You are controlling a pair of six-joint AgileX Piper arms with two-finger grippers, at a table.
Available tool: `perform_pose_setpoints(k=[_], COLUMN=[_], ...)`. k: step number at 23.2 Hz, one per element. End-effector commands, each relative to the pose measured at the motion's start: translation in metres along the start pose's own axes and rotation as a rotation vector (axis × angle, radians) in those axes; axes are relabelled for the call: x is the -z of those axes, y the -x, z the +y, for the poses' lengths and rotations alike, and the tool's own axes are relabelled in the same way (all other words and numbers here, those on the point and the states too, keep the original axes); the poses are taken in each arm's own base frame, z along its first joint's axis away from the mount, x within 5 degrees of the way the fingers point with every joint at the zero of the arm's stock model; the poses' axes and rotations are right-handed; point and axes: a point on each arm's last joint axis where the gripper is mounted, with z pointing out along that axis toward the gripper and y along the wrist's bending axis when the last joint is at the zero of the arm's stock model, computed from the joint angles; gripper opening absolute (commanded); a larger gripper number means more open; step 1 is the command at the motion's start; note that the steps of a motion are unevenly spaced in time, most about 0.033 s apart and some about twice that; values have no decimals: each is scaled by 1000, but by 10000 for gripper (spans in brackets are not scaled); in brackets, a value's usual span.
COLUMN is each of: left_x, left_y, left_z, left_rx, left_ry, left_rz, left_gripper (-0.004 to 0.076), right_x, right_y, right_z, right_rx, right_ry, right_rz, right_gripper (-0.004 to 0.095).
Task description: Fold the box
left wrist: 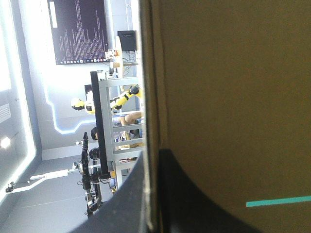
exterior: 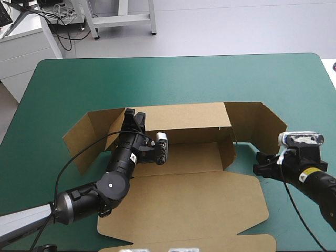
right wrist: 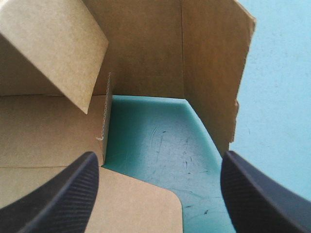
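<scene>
The brown box lies mid-table with its lid flat toward the front. Its back wall stands up, and outer flaps angle out at the left and right. My left gripper is shut on the top edge of the back wall near its left end. In the left wrist view the board edge runs between the two black fingers. My right gripper is open just off the box's right side. Ahead of it are the short side flap and the right flap.
The teal-green cover stretches bare from behind the box to the far edge, and also beside both outer flaps. The lid's front edge lies close to the table's front edge. A patch of cover shows between the right flaps.
</scene>
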Motion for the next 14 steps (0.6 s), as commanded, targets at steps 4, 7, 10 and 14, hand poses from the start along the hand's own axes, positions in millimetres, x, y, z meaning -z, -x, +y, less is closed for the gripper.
perform_pose_setpoints(k=[4,7,10,14], left_x=[8,8,8,8], left_y=[-1,-1,-1,-1], left_z=[23,23,23,23], left_rx=[0,0,0,0], left_ry=[126,126,126,126], left_rz=[-6,-6,-6,-6], left_gripper=[-10,-10,-10,-10], right_x=[-22,-36,-48,-67], right_y=[63,95,148,195], right_z=[5,7,13,14], right_rx=[-18,-11,35,81], right_ry=[-3,-2,4,-34], right_rz=[-38,-19,-5,50], right_gripper=[722,722,721,720])
